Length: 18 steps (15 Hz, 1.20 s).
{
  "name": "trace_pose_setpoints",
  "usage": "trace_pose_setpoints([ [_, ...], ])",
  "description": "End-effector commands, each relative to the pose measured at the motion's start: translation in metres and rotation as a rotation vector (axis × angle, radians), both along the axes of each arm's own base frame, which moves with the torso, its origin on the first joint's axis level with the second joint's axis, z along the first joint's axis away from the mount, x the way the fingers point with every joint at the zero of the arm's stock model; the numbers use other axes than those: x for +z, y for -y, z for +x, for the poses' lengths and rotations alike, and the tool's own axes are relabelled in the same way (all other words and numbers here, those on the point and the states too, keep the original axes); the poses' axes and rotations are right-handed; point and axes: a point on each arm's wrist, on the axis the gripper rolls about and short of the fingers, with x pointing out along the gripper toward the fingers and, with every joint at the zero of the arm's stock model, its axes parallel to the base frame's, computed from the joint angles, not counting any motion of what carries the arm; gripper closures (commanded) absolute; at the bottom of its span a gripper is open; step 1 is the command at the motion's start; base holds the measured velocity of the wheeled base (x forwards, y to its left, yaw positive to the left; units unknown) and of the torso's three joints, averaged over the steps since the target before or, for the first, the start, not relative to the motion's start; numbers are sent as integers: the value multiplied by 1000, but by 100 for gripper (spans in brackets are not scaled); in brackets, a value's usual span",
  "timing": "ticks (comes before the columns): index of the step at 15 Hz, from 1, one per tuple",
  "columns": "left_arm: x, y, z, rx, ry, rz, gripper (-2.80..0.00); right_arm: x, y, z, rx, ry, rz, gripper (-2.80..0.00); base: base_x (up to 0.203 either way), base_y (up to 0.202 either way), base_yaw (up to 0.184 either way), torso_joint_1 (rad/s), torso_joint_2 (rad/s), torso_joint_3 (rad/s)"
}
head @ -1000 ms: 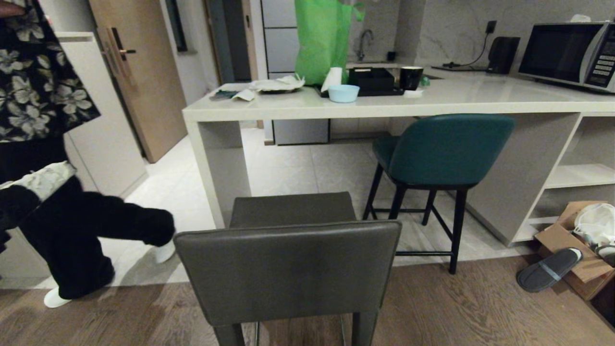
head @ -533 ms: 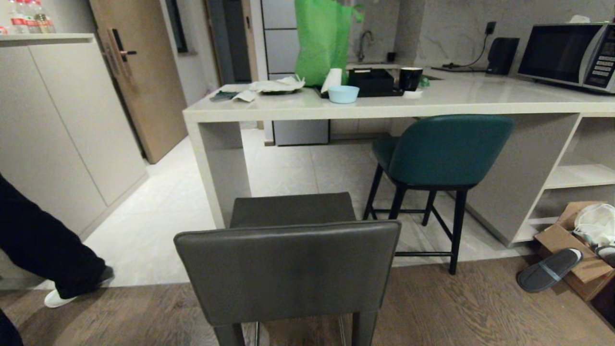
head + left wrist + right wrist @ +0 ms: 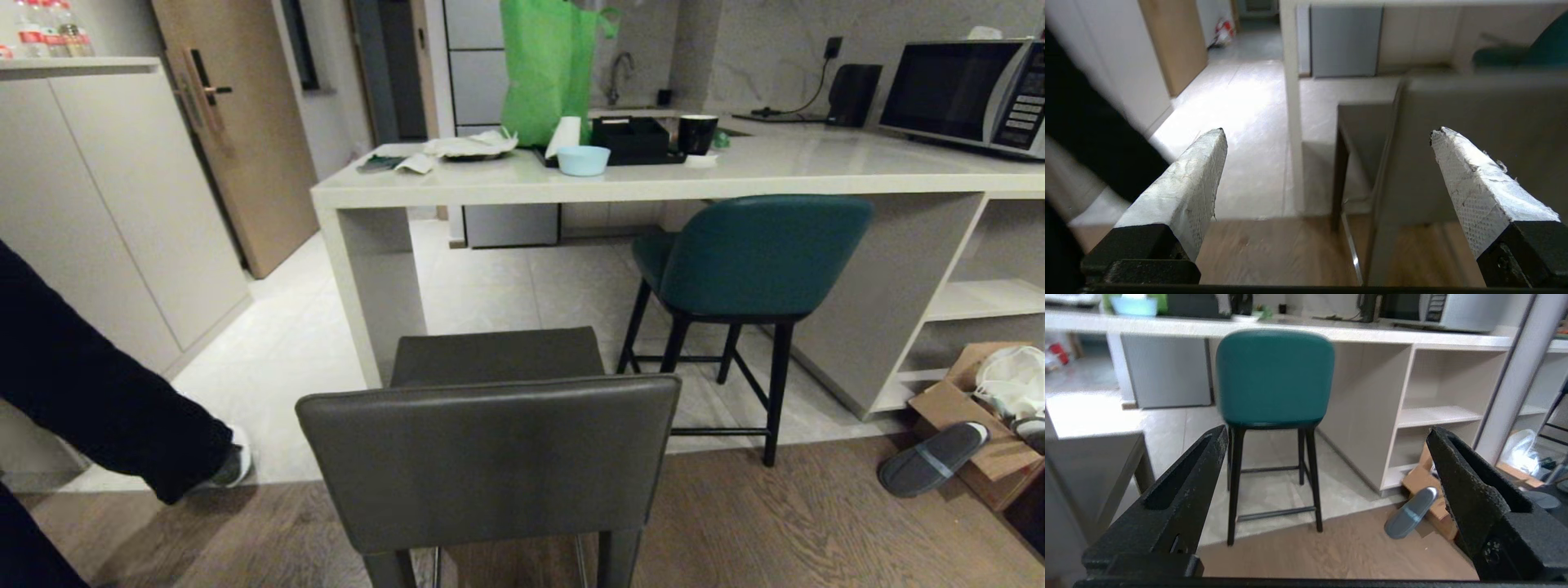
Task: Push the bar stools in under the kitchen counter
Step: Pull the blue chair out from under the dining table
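Two grippers: neither shows in the head view; each is seen only from its own wrist camera.
Left gripper (image 3: 1327, 132): fingers spread wide and holding nothing, pointed toward the left edge of the grey stool's back, apart from it.
Right gripper (image 3: 1327, 430): fingers also spread wide and empty, pointed at the teal stool's back, well apart from it.
Grey stool (image 3: 490, 457): boxy, low rectangular back, standing on the wood floor directly in front of the robot, its seat facing the counter's left side panel and not yet under the top.
Teal stool (image 3: 755, 257): curved padded back, black legs, standing on the tiles to the right; its seat looks partly under the counter edge, its back outside.
Counter (image 3: 775, 181): long pale top with a thick edge, carrying a green bag (image 3: 549, 69), a pale blue bowl (image 3: 584, 158) and a microwave (image 3: 963, 94).
Person's leg (image 3: 114, 408): dark trousers, pale shoe, on the floor to the left of the grey stool.
Slipper (image 3: 931, 459): on the floor at right, beside a cardboard box (image 3: 976, 429).
Doing it well: likely press on the grey stool's back, low and centred, steering it right of the side panel into the open bay, and wait until the leg is out of the way.
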Motion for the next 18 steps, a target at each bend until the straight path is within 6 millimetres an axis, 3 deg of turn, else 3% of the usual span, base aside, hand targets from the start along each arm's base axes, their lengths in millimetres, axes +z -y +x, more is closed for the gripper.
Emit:
trace_pose_setpoints([
  [1, -15, 0, 0, 8, -4, 0, -280, -14, 0, 2, 15, -12, -6, -280, 0, 0, 0, 0, 0, 0],
  [6, -43, 0, 12, 12, -101, 5, -280, -52, -3, 18, 139, -122, -23, -280, 0, 0, 0, 0, 0, 0],
  [11, -63, 0, 19, 3, -170, 7, -280, -59, -6, 19, 252, -192, -28, -280, 0, 0, 0, 0, 0, 0],
  [14, -62, 0, 19, 3, -139, 44, -280, -68, -7, 19, 283, -280, -25, -280, 0, 0, 0, 0, 0, 0],
  [18, -62, 0, 19, 1, -144, 38, -280, -67, -6, 20, 280, -262, 11, -280, 0, 0, 0, 0, 0, 0],
])
